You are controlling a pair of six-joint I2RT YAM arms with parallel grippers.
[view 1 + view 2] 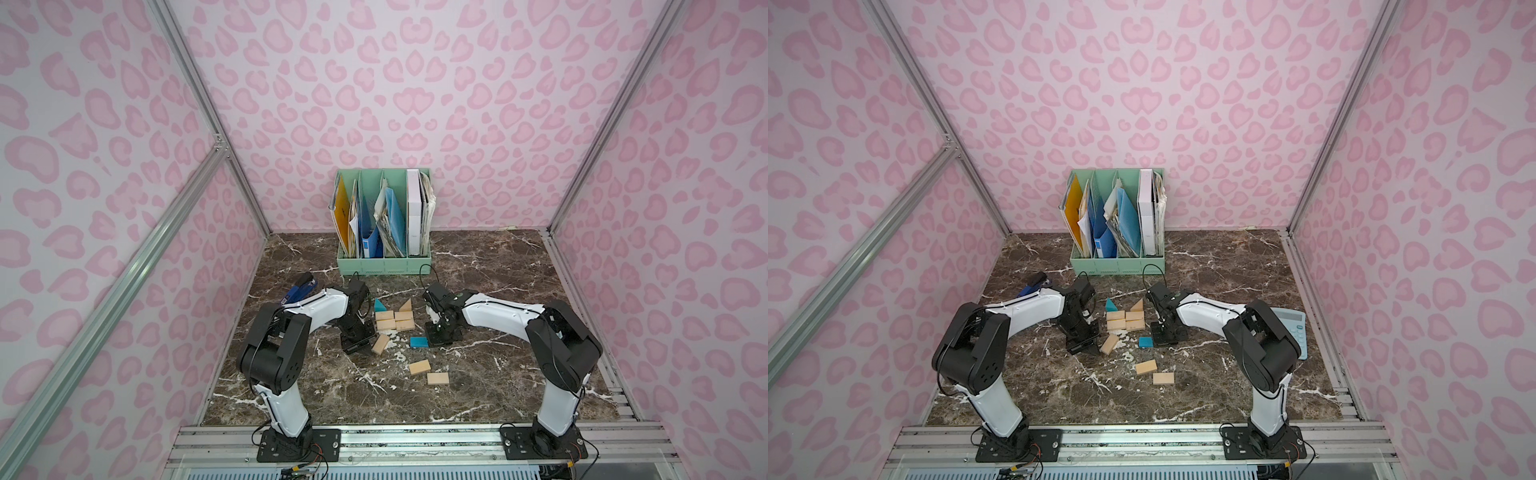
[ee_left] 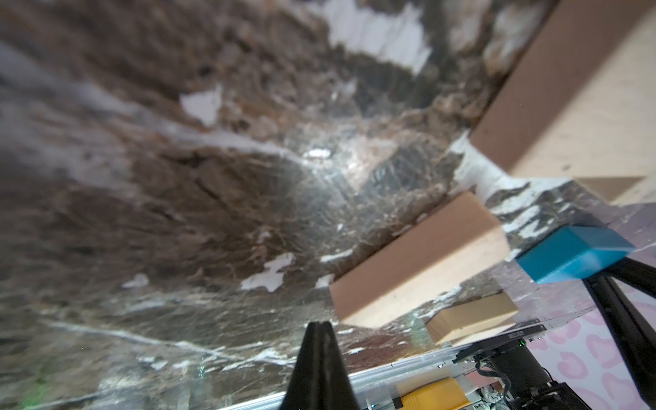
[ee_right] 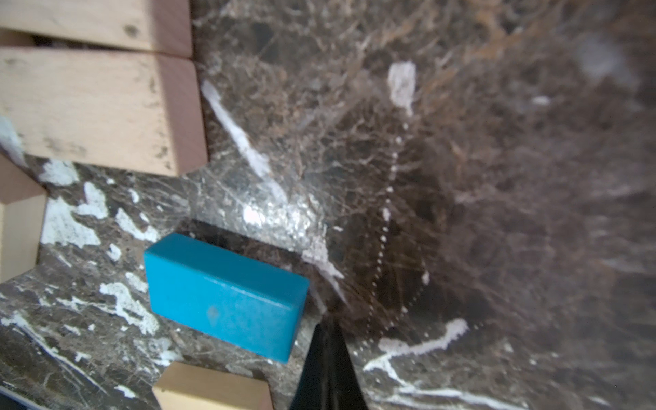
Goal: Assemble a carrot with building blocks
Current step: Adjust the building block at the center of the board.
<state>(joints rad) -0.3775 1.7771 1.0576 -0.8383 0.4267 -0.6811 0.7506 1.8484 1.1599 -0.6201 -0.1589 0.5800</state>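
so the right end effector [image 1: 437, 340] is pinched shut and empty, teal block [image 1: 419, 342] flat on the desk [image 1: 498, 374] just beside it toward the middle, short end facing the tips. left end effector [image 1: 356, 345] is shut too, by a skewed tan block [image 1: 380, 344]. half-built carrot [image 1: 394, 321] just behind. green file rack [image 1: 384, 266] at the back holds folders

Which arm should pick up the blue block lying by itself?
Right, probably. The shut right gripper sits just beside the blue block. The left gripper, also shut, is farther off, next to a tilted tan block. The right one must open first.
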